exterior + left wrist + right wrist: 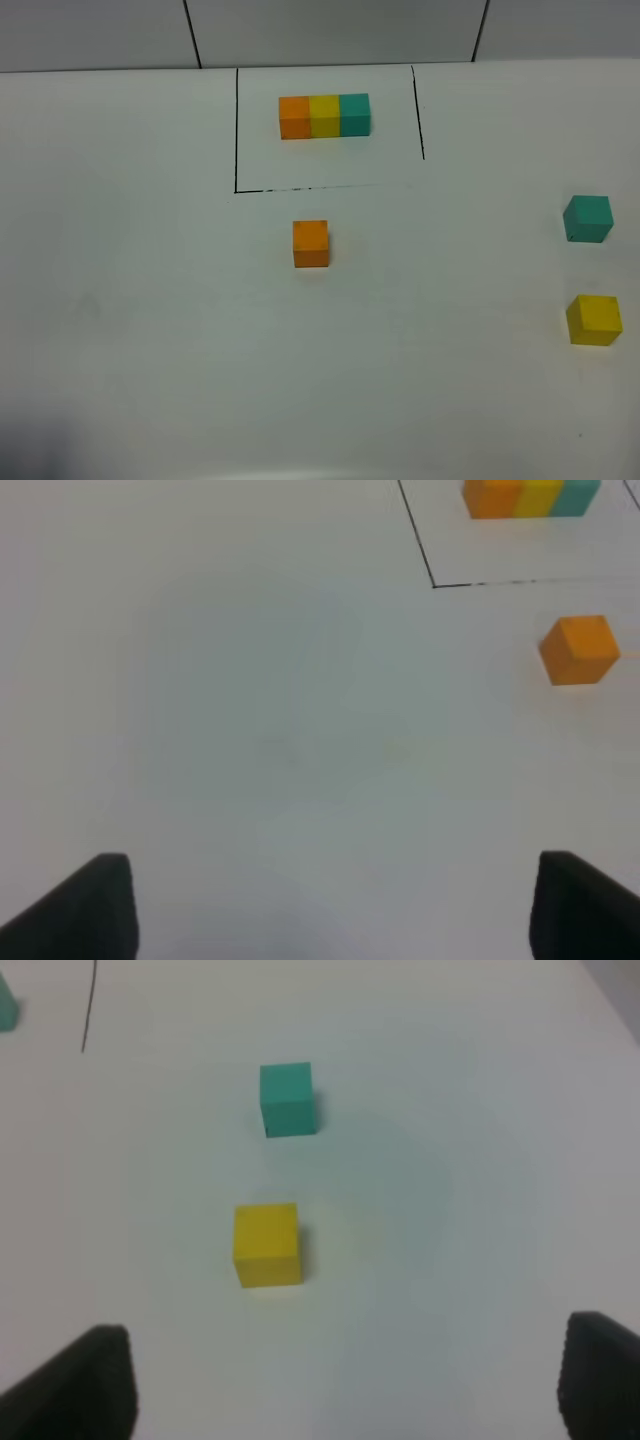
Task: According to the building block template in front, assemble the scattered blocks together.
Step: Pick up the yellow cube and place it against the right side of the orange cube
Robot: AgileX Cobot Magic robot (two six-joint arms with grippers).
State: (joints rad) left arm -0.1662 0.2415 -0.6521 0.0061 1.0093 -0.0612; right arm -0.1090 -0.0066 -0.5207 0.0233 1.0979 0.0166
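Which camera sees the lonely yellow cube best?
The right wrist view: the loose small yellow cube sits large and whole near the middle. The exterior high view shows the cube small at the right edge. The left wrist view misses it.

building block template (533, 497) chopped by the left wrist view's edge; left gripper (325, 908) and right gripper (340, 1385) just blurry cropped finger stubs; edge-cut teal sliver (5, 1008), can't tell what

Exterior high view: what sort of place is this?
Probably a lab test bench: a plain white table, a black drawn outline framing the building block template, plus a loose orange cube, teal cube and yellow cube.
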